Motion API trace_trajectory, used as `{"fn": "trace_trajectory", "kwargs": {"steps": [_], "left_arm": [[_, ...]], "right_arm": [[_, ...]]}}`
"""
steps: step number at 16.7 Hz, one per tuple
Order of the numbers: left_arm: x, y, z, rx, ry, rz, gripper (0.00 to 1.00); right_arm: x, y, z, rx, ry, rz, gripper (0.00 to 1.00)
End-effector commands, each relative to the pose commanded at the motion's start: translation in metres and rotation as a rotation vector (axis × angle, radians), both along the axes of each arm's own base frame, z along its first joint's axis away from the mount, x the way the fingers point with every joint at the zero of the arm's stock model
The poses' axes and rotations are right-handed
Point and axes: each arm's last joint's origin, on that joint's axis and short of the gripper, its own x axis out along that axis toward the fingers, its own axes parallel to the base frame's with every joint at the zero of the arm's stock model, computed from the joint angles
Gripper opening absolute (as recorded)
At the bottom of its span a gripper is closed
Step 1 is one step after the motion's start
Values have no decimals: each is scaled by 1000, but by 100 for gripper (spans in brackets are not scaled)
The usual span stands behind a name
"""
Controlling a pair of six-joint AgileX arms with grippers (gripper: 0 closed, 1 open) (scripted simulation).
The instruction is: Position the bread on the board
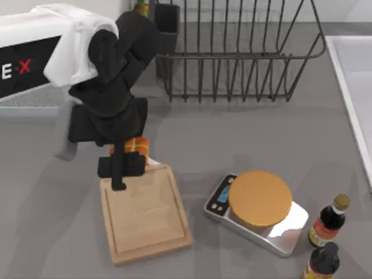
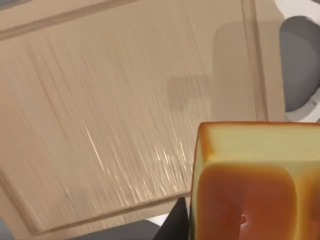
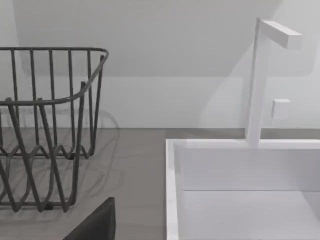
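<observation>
The left end effector (image 1: 125,157) hangs over the far end of the light wooden rectangular cutting board (image 1: 151,224) and grips the small golden-orange squarish bread block (image 1: 138,145) between its black fingers. In the left wrist view the bread (image 2: 255,182) is seen close up, above the board (image 2: 125,110), near the end with the white loop handle (image 2: 300,10). Whether the bread touches the wood cannot be told. The board lies on the grey worktop (image 1: 244,139). To its right sits a silver scale with a round orange top (image 1: 258,200), and two dark sauce bottles (image 1: 328,221) stand further right. A dark wire basket (image 1: 244,52) stands at the back. The right wrist view shows the basket (image 3: 45,130) and a white sink (image 3: 240,190).
</observation>
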Motion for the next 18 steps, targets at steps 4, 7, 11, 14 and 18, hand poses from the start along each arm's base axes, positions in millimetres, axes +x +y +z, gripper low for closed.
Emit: {"fn": "trace_trajectory", "kwargs": {"steps": [4, 7, 11, 14, 18], "left_arm": [[-8, -14, -17, 48, 95, 19, 0], [-8, -14, -17, 48, 95, 19, 0], [-7, -13, -21, 46, 91, 18, 0], [-7, -14, -29, 45, 91, 16, 0], [-7, -14, -41, 46, 93, 17, 0]], "right_arm": [[0, 0, 0, 0, 0, 0, 100], [0, 0, 0, 0, 0, 0, 100], [0, 0, 0, 0, 0, 0, 100], [0, 0, 0, 0, 0, 0, 100], [0, 0, 0, 0, 0, 0, 100]]}}
